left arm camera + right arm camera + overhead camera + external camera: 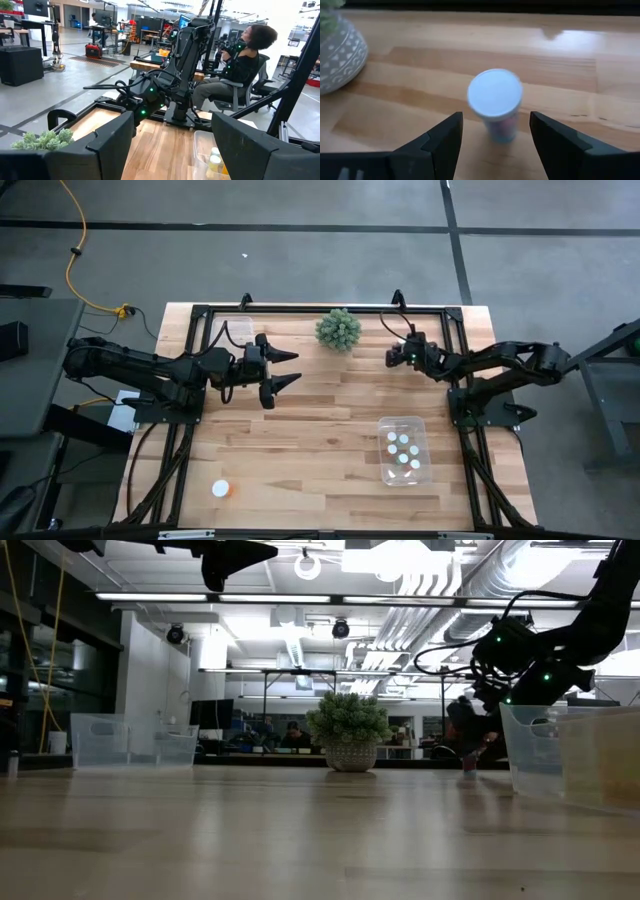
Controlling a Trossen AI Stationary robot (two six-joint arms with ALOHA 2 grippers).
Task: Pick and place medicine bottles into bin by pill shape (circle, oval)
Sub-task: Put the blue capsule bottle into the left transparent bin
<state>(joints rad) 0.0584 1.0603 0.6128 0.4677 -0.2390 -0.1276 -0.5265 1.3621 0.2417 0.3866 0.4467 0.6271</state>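
A medicine bottle (495,102) with a round white cap stands upright on the wood, next to the plant's patterned pot (340,55). My right gripper (496,122) is open and slants down over it at the table's far right (390,356), a finger on either side, touching nothing that shows. Another bottle (222,490) stands alone near the front left. Several white-capped bottles (403,448) sit in a clear bin (424,472) at the right. My left gripper (297,368) hangs open and level, high above the table's left middle, with nothing in it.
A spiky green plant ball (338,329) in its pot stands at the far middle. A second clear bin (228,332) sits at the far left, below my left arm. Bare wood lies across the table's middle and front. A seated person (245,60) shows beyond the table's right side.
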